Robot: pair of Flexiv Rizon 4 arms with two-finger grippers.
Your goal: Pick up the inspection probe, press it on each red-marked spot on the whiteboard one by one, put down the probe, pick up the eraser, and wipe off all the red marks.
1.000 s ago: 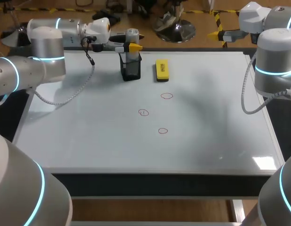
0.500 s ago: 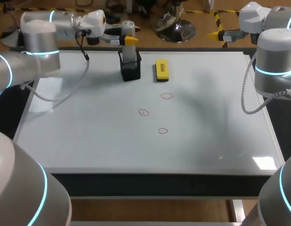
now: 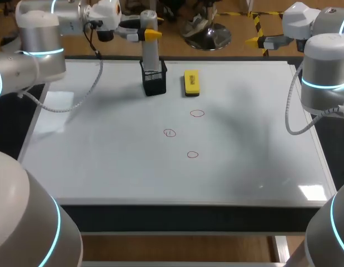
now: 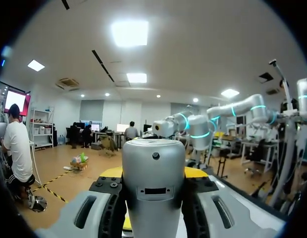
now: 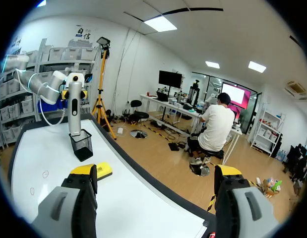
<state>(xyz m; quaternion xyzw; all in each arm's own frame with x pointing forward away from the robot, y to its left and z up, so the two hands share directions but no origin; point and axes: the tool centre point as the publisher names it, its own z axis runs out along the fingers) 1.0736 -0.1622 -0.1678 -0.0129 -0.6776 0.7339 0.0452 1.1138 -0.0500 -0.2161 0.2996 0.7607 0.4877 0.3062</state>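
1. The left gripper (image 3: 149, 34) is shown clamped on the inspection probe (image 3: 150, 49), a silver cylinder held upright. One yellow-tipped finger is pressed against each side of its upper part.
2. In the left wrist view, the probe (image 4: 153, 173) is seen filling the space between the left gripper's fingers (image 4: 109, 198). Its rounded top stands out just ahead of them.
3. The probe's lower end is found straight below the left gripper, at the mouth of a black mesh holder (image 3: 155, 81). Whether the probe touches the holder cannot be told.
4. The holder is stood on the whiteboard (image 3: 105, 150), near the board's far edge, directly under the left gripper.
5. A yellow eraser (image 3: 191, 82) is laid flat on the whiteboard just beside the holder, on the side toward the right arm. It is lower than the left gripper and apart from it.
6. A red circle (image 3: 197, 113), a second red circle (image 3: 169, 133) and a third red circle (image 3: 193, 154) are drawn on the whiteboard. They are well apart from both grippers and lie nearer the robot than the holder.
7. The right gripper (image 5: 155, 173) is held off the whiteboard's far right corner. Its fingers are spread wide apart and nothing is held between them.
8. In the right wrist view, the probe (image 5: 74, 106), the holder (image 5: 83, 145) and the eraser (image 5: 103, 170) are seen ahead of the right gripper, well apart from it.
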